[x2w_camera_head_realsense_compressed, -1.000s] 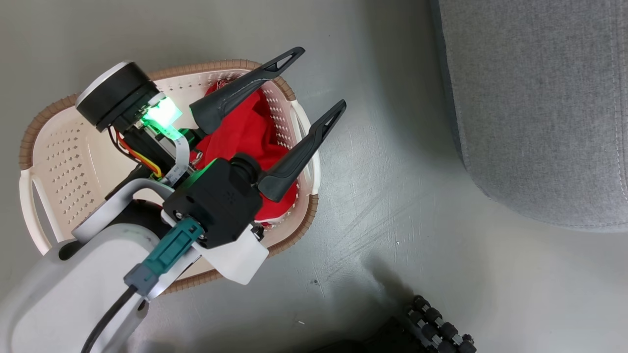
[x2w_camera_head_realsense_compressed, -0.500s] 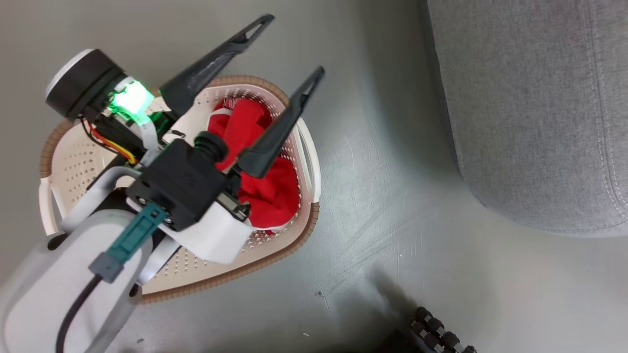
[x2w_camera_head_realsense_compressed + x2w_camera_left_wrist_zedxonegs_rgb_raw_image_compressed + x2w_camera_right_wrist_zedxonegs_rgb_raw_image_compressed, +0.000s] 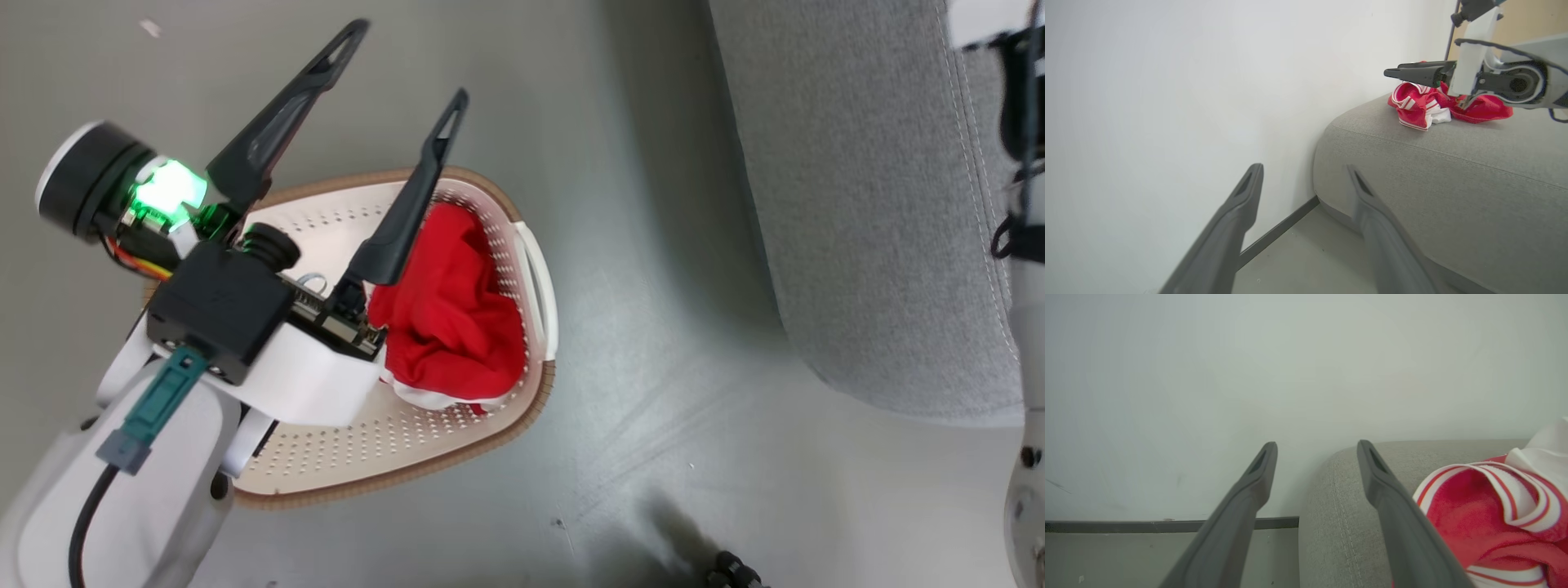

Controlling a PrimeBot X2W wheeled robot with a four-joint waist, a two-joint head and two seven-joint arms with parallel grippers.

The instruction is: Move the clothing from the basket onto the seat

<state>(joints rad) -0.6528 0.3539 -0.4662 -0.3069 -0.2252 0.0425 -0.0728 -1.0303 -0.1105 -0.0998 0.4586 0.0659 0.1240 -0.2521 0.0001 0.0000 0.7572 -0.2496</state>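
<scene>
A plain red garment point(image 3: 457, 327) lies bunched against the right side of the cream basket point(image 3: 392, 457) on the floor. My left gripper point(image 3: 404, 67) hangs above the basket's far rim, open and empty, its fingers point(image 3: 1241, 204) aimed at the wall beside the seat. The grey seat point(image 3: 857, 204) stands to the right. On top of the seat point(image 3: 1433, 171) lies a second red garment with white striped trim point(image 3: 1425, 110). My right gripper point(image 3: 1390, 73) hovers just over that garment, open; the same garment point(image 3: 1486, 506) shows beside my right gripper point(image 3: 1317, 446), not between its fingers.
A pale wall point(image 3: 1167, 81) with a dark skirting strip point(image 3: 1278, 230) runs behind the seat. Grey floor point(image 3: 669, 367) separates basket and seat. Part of my right arm point(image 3: 1020, 245) crosses the head view's right edge. A dark ridged part point(image 3: 735, 567) sits at the bottom edge.
My left gripper has risen from over the red garment in the basket to beyond the far rim, still open and empty. The head view shifted, and my right arm now shows at its right edge.
</scene>
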